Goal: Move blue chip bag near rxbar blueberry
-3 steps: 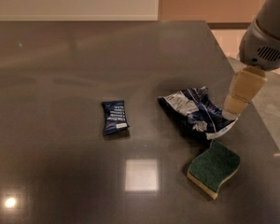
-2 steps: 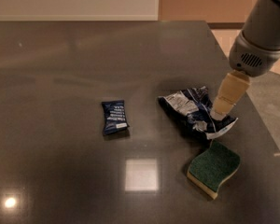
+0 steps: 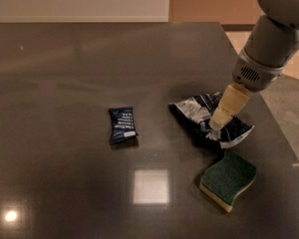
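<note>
One second back the gripper point(image 3: 215, 130) hung off the right edge of the blue chip bag point(image 3: 193, 109). Since then I have watched it swing left and drop, and its tan tip now sits on the middle of the crumpled foil, touching it or all but touching. The bag itself has not shifted. It lies right of centre on the dark table point(image 3: 65, 83), with the green sponge point(image 3: 228, 179) just beside its lower right corner. The rxbar blueberry point(image 3: 123, 125) has not moved either; it lies flat to the left of the bag, with a strip of bare tabletop between them. I read this as the end of the reach and the start of the grasp. None of the move proper is done, and the bag has yet to travel left toward the bar.

Whether the claw is wide, narrow or already pinching foil I cannot tell; it shows as one tapered tan piece.

The arm point(image 3: 271, 39) comes in from the upper right corner, its grey wrist housing above and to the right of the bag. The claw slants down and leftward from it, meeting the bag from almost straight above. I judge that a crinkled wrapper may slide under such a contact, and the sponge is close enough to be nudged.
</note>
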`<control>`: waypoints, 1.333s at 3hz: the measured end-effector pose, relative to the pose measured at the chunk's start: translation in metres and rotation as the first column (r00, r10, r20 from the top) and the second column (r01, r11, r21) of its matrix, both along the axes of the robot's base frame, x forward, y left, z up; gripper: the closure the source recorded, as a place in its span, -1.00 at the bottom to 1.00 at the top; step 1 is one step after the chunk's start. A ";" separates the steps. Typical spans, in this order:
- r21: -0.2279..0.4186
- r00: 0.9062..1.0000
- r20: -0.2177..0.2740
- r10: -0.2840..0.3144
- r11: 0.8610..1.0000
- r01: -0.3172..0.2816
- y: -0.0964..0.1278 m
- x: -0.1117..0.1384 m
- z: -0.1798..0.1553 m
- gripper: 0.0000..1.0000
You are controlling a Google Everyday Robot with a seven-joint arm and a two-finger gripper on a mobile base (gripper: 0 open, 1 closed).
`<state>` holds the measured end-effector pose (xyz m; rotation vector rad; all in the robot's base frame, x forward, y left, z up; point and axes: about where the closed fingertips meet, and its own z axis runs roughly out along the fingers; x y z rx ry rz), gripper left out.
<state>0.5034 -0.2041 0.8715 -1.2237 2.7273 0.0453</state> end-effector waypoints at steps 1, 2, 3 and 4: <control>0.022 0.999 -0.022 -0.027 0.999 0.027 0.003 0.002 -0.009 -0.65; 0.045 0.999 -0.034 -0.038 0.998 0.039 0.004 0.005 -0.012 -0.17; 0.076 0.999 -0.032 -0.032 0.997 0.035 0.012 0.012 -0.011 0.28; 0.121 1.000 -0.022 0.003 0.993 0.000 0.027 0.026 -0.008 0.76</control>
